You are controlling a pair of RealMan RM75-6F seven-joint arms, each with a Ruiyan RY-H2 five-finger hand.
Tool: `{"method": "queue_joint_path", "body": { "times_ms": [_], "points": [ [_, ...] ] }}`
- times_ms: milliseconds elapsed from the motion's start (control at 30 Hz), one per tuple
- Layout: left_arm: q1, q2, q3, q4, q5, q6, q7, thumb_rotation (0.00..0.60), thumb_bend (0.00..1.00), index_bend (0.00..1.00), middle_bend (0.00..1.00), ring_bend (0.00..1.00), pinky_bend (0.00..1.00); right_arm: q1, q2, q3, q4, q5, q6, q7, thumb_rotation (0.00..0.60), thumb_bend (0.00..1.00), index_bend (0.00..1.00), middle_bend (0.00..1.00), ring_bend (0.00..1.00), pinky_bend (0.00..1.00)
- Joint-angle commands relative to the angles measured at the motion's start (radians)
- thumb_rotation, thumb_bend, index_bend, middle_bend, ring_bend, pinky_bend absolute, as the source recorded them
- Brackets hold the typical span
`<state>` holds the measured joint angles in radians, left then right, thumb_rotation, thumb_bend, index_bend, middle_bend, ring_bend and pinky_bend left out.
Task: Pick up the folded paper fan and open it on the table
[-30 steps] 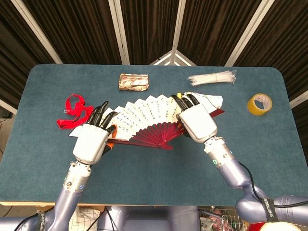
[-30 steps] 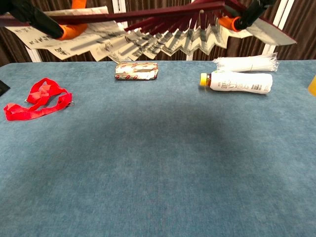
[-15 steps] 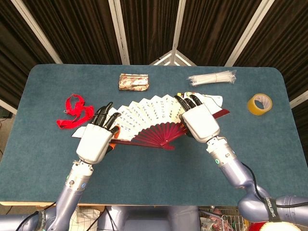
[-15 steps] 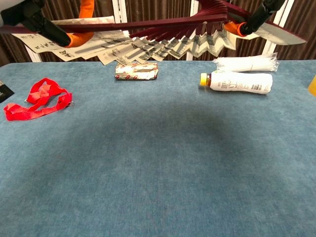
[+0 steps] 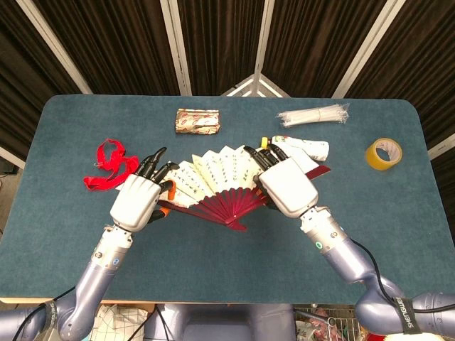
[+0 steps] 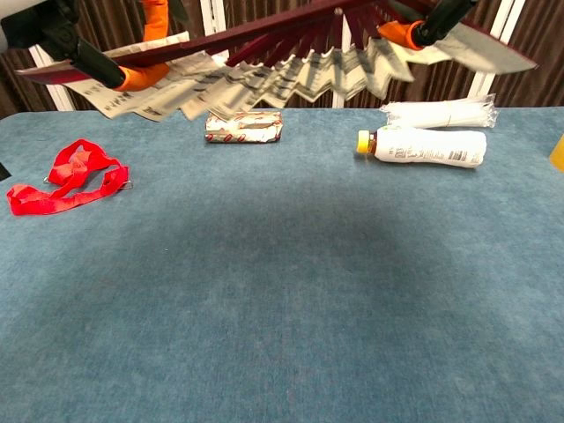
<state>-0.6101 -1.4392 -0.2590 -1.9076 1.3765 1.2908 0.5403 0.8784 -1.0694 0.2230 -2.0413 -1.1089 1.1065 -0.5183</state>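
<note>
While we hold the white pleated paper fan with dark red ribs spread between both hands above the blue felt worktop, the step in hand, as we judge it, is to bring it down and lay it flat without letting the pleats close. Our left hand grips the outer guard at the fan's 9 o'clock end, fingers curled over the paper edge, and our right hand grips the opposite guard at the 3 o'clock end, with the rib pivot hanging at 6 o'clock between them. The chest view shows the fan well clear of the cloth, so there is height to lose. We should lower both hands at an even pace, keep the guards pulled apart so the arc stays taut, and tip the pivot edge down first so that the ribs settle before the paper. The open patch at the worktop's centre looks the best landing place. The white plastic bottle with the yellow cap lies near the right guard, at about 1 o'clock from the fan, and the red ribbon sits just beside our left hand at 10 o'clock, so we should keep our descent toward 6 o'clock, away from both.
</note>
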Motion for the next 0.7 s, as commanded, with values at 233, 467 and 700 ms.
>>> {"method": "queue_joint_path", "body": {
  "times_ms": [233,467,700],
  "points": [
    [0.003,0.012,0.009,-0.009,-0.023,0.014,0.072,0.6,0.52,0.64,0.25,0.0,0.16,0.0,0.01,-0.001,-0.002,0.034,0.003,-0.055,0.6,0.55,0.81,0.14,0.22,0.17],
    [0.012,0.013,0.013,-0.026,-0.025,0.045,0.128,0.6,0.52,0.64,0.25,0.0,0.16,-0.005,0.007,-0.006,0.027,0.064,0.002,-0.068,0.6,0.55,0.81,0.14,0.22,0.17],
    [0.022,0.005,0.027,-0.037,-0.023,0.079,0.215,0.6,0.51,0.64,0.25,0.0,0.16,-0.014,0.005,-0.006,0.056,0.087,0.01,-0.076,0.6,0.55,0.81,0.14,0.22,0.17]
  ]
}}
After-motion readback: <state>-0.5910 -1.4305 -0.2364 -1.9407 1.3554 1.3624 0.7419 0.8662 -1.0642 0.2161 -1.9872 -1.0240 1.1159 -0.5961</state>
